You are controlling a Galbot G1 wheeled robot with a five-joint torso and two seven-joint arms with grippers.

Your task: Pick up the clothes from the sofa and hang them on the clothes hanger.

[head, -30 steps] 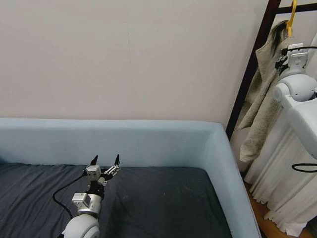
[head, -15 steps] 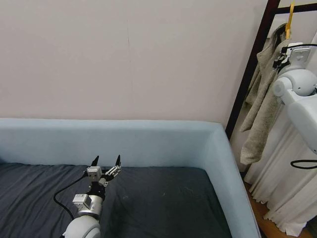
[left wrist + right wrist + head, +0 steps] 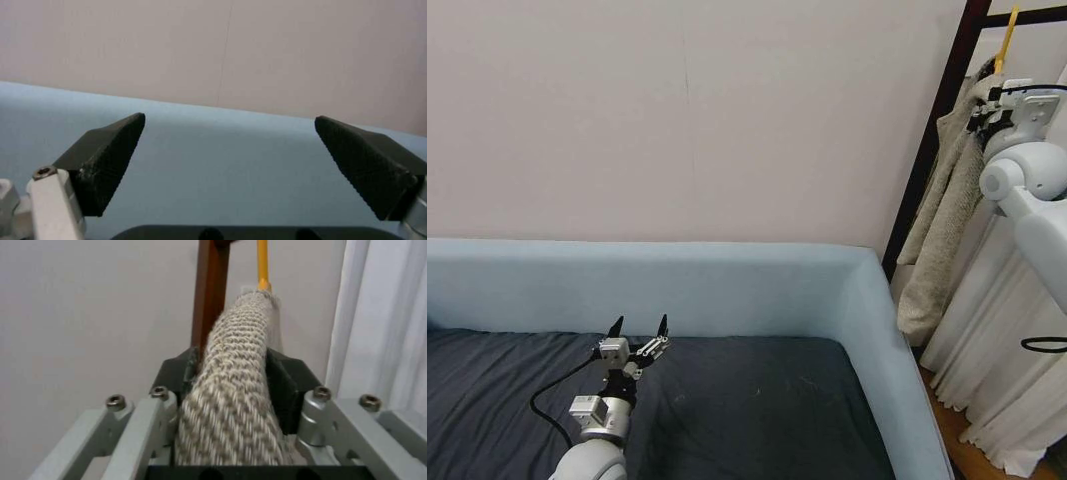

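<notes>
We see right gripper (image 3: 984, 108) at upper right, fingers opening around sweater (image 3: 939, 230), which hangs on yellow hanger (image 3: 1005, 35) beside rack (image 3: 927, 150). Left gripper (image 3: 639, 328) at lower left over sofa (image 3: 727, 285), fingers spread wide.

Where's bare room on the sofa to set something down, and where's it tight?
The seat cushion lies bare between the open left gripper and the sofa arm. Crowded at the rack post: the right gripper is releasing the knit garment there.

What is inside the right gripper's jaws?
A fold of the grey knit garment, loose between the right gripper's opening jaws. A yellow hanger rises above it; its lower part is hidden under the knit.
</notes>
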